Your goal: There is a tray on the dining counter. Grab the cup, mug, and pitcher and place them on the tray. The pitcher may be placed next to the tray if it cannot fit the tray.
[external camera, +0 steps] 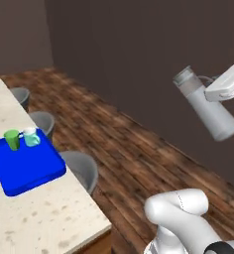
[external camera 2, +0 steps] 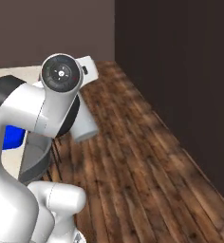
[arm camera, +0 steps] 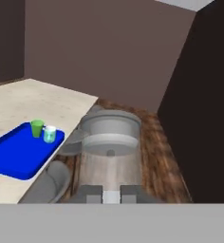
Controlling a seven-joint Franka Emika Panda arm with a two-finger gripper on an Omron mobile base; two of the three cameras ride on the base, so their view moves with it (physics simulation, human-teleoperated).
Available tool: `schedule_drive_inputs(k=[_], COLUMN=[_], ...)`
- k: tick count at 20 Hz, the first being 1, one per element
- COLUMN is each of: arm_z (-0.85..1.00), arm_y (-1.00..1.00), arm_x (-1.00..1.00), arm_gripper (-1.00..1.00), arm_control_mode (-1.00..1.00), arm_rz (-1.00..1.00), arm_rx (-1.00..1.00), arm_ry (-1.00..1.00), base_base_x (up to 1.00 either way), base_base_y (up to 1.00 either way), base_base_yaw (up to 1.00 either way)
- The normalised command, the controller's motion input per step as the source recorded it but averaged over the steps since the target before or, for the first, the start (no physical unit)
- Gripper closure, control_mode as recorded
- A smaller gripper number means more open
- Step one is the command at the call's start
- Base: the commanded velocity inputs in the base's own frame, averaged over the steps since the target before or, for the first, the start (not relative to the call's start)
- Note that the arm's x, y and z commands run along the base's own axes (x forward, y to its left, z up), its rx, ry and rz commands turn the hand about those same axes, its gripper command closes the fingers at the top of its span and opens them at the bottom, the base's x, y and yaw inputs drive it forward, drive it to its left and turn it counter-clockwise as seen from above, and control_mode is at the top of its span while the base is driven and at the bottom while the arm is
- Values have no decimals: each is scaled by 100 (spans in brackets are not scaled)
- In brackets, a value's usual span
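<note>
One dining counter (external camera: 34,218): beige speckled stone top, flat slab, straight edges, square corner at the near end. It runs along the left of the left base view.

Floor (external camera: 139,158): dark wood planks, visible grain, laid on the diagonal. Walls plain dark brown, matte.

Three stools along the counter's floor side, grey, rounded shell backs, smooth finish: nearest (external camera: 82,168), middle (external camera: 43,121), far one (external camera: 21,95).

One tray (external camera: 27,171): bright blue, flat rectangle, rounded corners, low raised rim, glossy. Sits on the counter top near the edge facing the stools.

One pitcher (external camera: 208,106): tall slim grey cylinder, darker grey lid, smooth. It is up in the air over the floor, well apart from the counter and tray, tilted with the lid end up-left and the base down-right in the left base view. In the hand view its lid end (arm camera: 110,130) points away from the camera, body running back toward the fingers.

One gripper (arm camera: 111,193): jaws clamped on the pitcher, close together around its body/handle area; exact contact point hard to make out.

One cup (external camera: 12,139): small green tumbler, no handle, upright on the tray at its far corner.

One mug (external camera: 31,136): small pale teal, whitish handle, upright on the tray, just beside the cup, nearer the stool side.
</note>
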Motion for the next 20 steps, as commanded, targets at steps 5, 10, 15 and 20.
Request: schedule_drive_inputs(k=[5, 10, 15, 20], arm_z=[0, 0, 0, 0], arm_y=[0, 0, 0, 0], arm_x=[0, 0, 0, 0], arm_gripper=[100, 100, 100, 100], arm_control_mode=[100, 100, 100, 100], arm_rz=[0, 0, 0, 0], arm_rx=[0, 0, 0, 0], arm_ry=[0, 0, 0, 0], base_base_x=[3, 3, 28, 41], base_base_y=[-62, -100, -95, -54], base_base_yaw=[59, 43, 41, 59])
